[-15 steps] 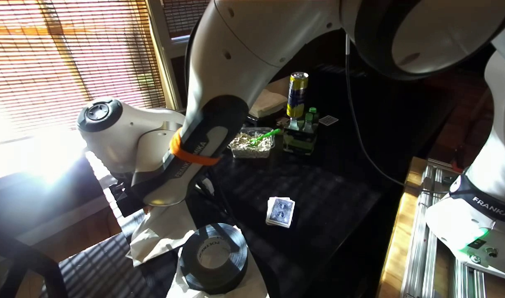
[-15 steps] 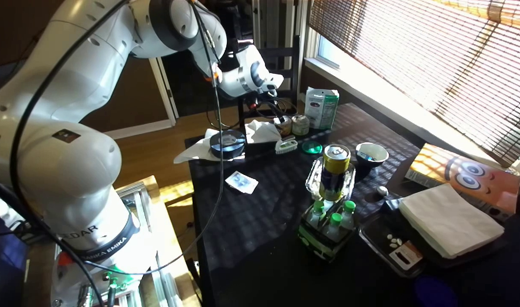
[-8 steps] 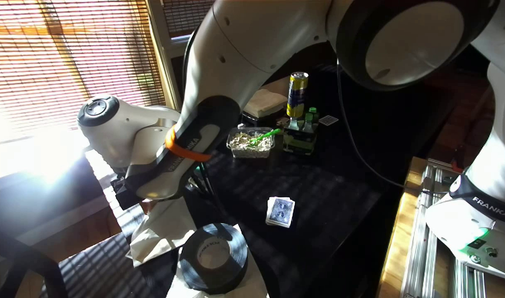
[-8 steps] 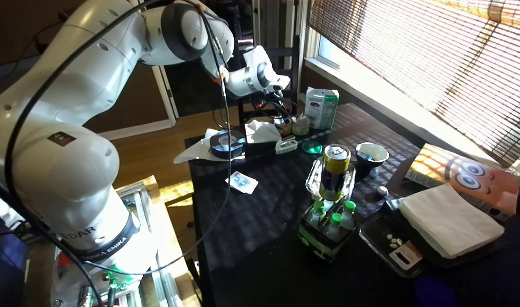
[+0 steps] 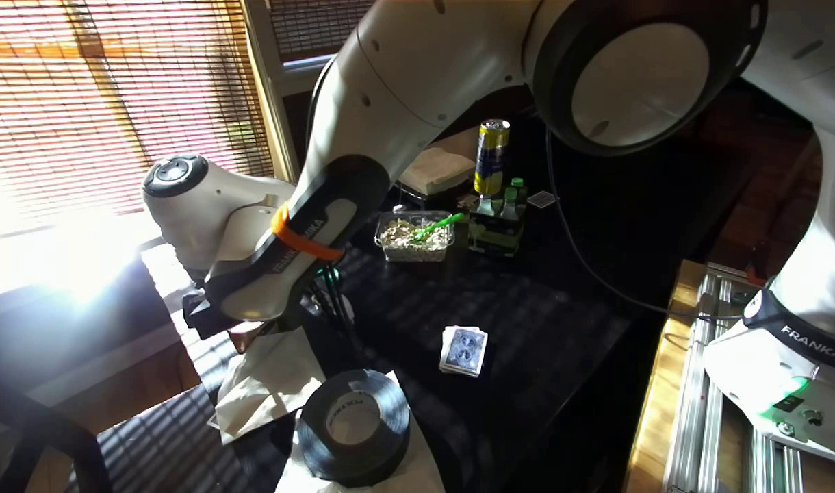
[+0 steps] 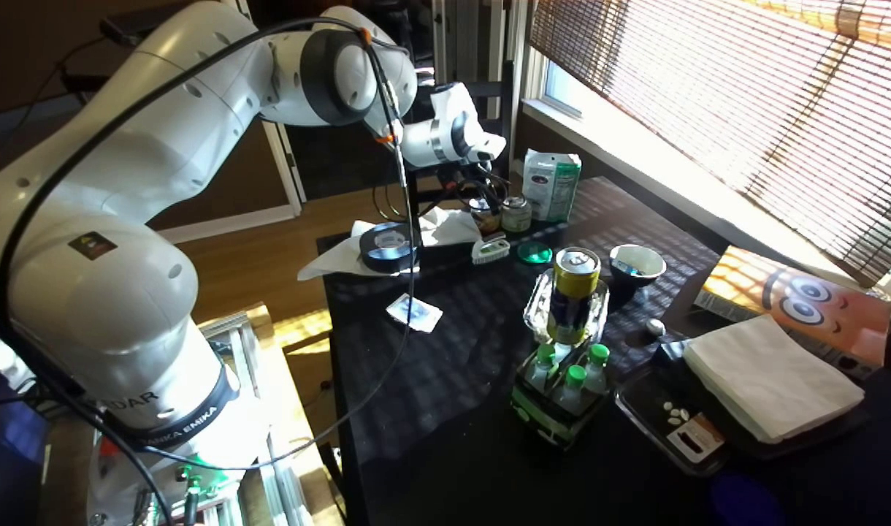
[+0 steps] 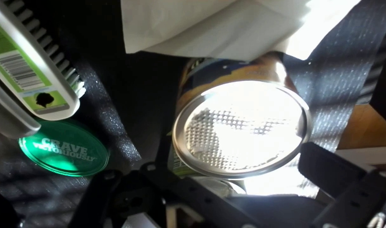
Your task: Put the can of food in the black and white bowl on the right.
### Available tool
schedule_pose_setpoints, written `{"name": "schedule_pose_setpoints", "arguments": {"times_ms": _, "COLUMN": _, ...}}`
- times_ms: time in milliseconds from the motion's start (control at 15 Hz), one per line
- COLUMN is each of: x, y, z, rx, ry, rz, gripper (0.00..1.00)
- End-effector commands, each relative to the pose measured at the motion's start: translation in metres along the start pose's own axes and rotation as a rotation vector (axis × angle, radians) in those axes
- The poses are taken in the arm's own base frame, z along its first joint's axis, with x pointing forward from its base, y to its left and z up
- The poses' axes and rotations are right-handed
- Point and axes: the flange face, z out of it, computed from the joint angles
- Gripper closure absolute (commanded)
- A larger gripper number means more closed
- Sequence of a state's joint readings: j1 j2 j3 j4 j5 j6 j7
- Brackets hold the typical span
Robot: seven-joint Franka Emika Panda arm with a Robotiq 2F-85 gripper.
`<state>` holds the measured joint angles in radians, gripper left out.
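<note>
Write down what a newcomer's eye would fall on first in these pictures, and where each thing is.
The white robot arm probably grabs the eye first, arching across both exterior views. Next comes the can of food, its silvery top blazing with light near the middle of the wrist view, with a green lid at lower left. In an exterior view, an orange box with cartoon eyes stands out at the right.

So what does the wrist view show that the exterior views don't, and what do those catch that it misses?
Only the wrist view: "CRAVE VICTORIOUSLY", readable on the green lid, and a barcode on the brush.

Only the exterior views: the cards, the tape and the bottles.

Shared by the wrist view and an exterior view: the food can, the paper, and the green lid and brush themselves.
</note>
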<state>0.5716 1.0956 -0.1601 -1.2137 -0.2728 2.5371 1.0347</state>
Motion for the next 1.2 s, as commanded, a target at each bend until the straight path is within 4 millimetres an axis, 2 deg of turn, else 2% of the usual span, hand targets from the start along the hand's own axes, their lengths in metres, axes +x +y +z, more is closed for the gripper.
{"name": "schedule_pose_setpoints", "arguments": {"times_ms": 0, "x": 0.010, "y": -0.001, "z": 0.003, "rx": 0.017, "ry": -0.022, "rz": 0.035, "gripper": 0.00}}
{"name": "schedule_pose_setpoints", "arguments": {"times_ms": 200, "x": 0.020, "y": 0.006, "z": -0.009, "rx": 0.016, "ry": -0.031, "rz": 0.056, "gripper": 0.00}}
{"name": "schedule_pose_setpoints", "arguments": {"times_ms": 467, "x": 0.020, "y": 0.010, "z": -0.010, "rx": 0.004, "ry": -0.048, "rz": 0.065, "gripper": 0.00}}
{"name": "schedule_pose_setpoints", "arguments": {"times_ms": 733, "x": 0.018, "y": 0.006, "z": -0.012, "rx": 0.058, "ry": -0.067, "rz": 0.085, "gripper": 0.00}}
{"name": "schedule_pose_setpoints", "arguments": {"times_ms": 1133, "x": 0.027, "y": 0.004, "z": -0.028, "rx": 0.109, "ry": -0.049, "rz": 0.125, "gripper": 0.00}}
